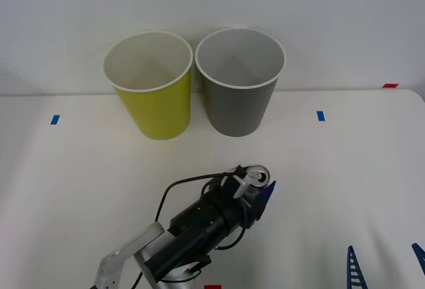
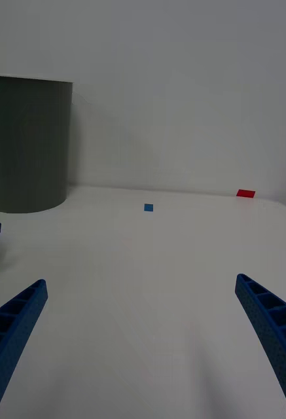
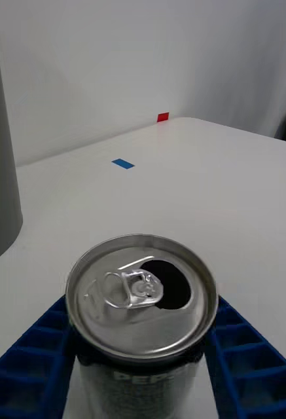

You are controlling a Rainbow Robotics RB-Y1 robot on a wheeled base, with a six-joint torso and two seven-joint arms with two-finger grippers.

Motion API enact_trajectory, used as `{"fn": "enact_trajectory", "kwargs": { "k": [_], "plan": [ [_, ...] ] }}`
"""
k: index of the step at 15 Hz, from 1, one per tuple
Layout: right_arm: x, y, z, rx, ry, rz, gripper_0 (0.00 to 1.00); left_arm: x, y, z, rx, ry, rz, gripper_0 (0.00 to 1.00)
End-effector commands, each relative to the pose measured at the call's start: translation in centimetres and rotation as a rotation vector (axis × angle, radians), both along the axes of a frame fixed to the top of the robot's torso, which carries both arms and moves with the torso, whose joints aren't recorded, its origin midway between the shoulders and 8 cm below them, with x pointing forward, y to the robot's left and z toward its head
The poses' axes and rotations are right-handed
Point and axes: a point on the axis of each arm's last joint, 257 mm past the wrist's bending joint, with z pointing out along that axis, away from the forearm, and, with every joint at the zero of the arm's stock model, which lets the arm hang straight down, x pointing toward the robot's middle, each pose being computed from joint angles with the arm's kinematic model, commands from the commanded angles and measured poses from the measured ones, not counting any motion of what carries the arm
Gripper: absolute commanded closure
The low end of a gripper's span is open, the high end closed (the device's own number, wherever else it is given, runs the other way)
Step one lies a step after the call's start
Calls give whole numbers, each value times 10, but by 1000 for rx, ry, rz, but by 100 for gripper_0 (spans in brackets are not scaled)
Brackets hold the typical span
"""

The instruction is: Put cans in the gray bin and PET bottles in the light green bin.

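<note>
The can (image 3: 141, 308) was pinched between the blue fingers (image 3: 31, 353) of the left end effector (image 1: 260, 192). It was held upright, with its open top and pull tab facing up, and dark print was seen on its side. In the front view, the can (image 1: 257, 176) was seen near the middle of the white tabletop (image 1: 345, 189), in front of the gray bin (image 1: 239, 83) and well apart from it. The green bin (image 1: 151, 86) was placed just beside the gray bin, on its left, at the back of the tabletop by the wall. Both bins were upright, and their pale insides could be seen.

The right end effector (image 2: 143, 340) was held low over the right side of the tabletop, with its two blue fingers (image 2: 273, 334) spread wide and nothing between them. Small blue tape marks (image 1: 321, 115) and a red mark (image 1: 390, 86) were seen on the tabletop.
</note>
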Motion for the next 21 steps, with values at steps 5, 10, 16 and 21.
{"fn": "enact_trajectory", "kwargs": {
  "k": [5,10,16,21],
  "plan": [
    [0,0,0,0,0,0,0,4,3,1,59,15,35,100],
    [0,0,0,0,0,0,0,6,23,31,136,49,102,100],
    [0,0,0,0,0,0,0,-23,55,111,103,215,142,100],
    [0,0,0,0,0,0,0,-30,99,173,55,288,173,100]
  ]
}}
